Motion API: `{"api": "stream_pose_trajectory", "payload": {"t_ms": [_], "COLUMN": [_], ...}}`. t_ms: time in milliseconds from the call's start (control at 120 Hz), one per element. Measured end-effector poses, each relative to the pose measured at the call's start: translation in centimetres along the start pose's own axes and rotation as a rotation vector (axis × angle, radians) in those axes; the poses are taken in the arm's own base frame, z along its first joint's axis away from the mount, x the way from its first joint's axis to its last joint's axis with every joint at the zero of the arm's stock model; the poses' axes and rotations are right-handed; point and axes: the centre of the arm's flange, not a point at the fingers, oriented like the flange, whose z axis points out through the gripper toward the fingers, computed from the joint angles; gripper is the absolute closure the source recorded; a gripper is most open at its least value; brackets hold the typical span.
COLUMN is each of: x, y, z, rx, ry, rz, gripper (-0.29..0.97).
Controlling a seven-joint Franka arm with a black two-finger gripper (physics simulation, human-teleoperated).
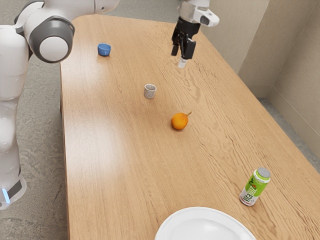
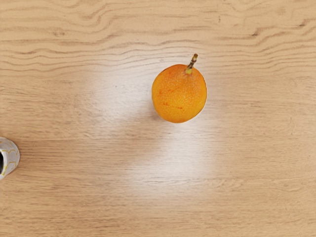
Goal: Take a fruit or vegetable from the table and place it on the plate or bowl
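Counter (image 1: 110, 165) of pale wood runs through the exterior view. An orange fruit (image 1: 179, 121) with a short stem sits on it near the middle, well apart from the white plate (image 1: 205, 225) at the near edge. The claw (image 1: 181, 55) hangs over the far part, fingers parted, gripping nothing. A grey cup (image 1: 150, 91), a blue bowl (image 1: 104, 49) and a green bottle (image 1: 255, 187) stand scattered about. In the wrist view, the orange fruit (image 2: 178, 94) lies on bare wood, with the grey cup (image 2: 7, 157) off to one side.
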Motion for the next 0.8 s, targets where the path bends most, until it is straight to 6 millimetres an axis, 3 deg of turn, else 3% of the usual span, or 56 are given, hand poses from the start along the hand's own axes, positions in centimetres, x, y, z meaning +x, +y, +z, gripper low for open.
{"api": "stream_pose_trajectory", "payload": {"t_ms": [167,250,292,342,408,558,675,800], "x": [0.1,-2.4,-3.3,-3.6,-2.9,-0.3,1.6,2.4], "y": [-0.6,0.1,0.7,1.3,1.3,2.5,2.0,2.6], "z": [-0.4,-7.7,-9.4,-10.0,-8.7,-3.4,-0.7,0.3], "rx": [-0.003,0.019,0.021,0.019,0.012,0.037,0.058,0.070], "ry": [0.024,0.168,0.199,0.207,0.173,0.070,0.035,0.026], "rz": [-0.019,-0.014,-0.006,0.003,0.003,0.027,0.019,0.037], "gripper": [0.00,0.00,0.00,0.00,0.00,0.00,0.00,0.00]}}
